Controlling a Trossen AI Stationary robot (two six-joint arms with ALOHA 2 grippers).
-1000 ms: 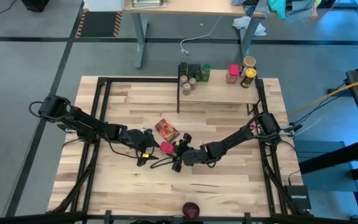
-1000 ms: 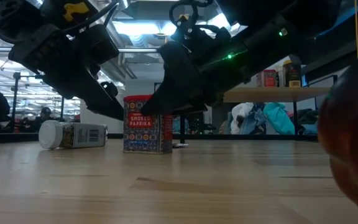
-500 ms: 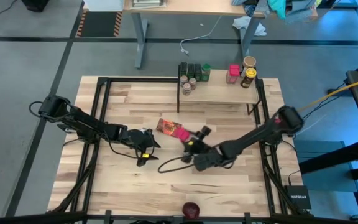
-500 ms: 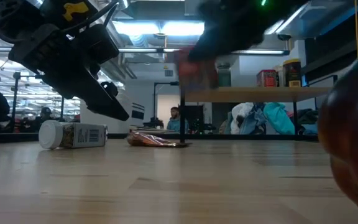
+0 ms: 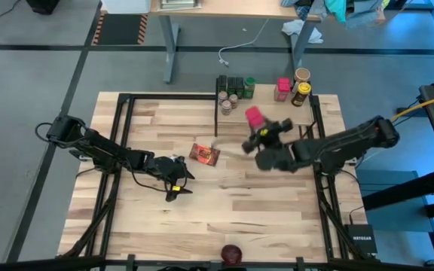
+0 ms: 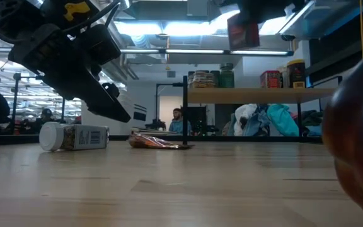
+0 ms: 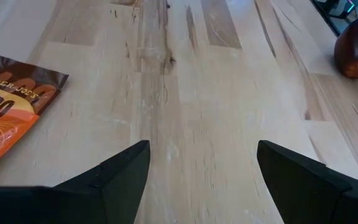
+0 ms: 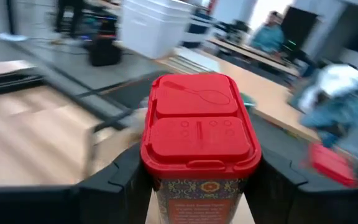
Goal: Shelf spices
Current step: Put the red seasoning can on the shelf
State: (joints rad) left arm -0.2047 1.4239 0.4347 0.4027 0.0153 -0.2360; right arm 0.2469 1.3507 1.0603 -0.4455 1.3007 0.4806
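Now we're mid-carry: our right gripper is clamped on the red-lidded tin, up in the air by the shelf's front edge. Left gripper hangs spread wide, empty, near worktop centre, w/ the packet beside. Next: probably lower the tin onto bare shelf board, w/o knocking the jars.

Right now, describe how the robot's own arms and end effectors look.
Both arms are dark, jointed and slender, with black cables alongside. The left end effector carries a yellow marking near its wrist; its fingers are black tapering wedges. The right end effector is equally black, with broad dark fingers.
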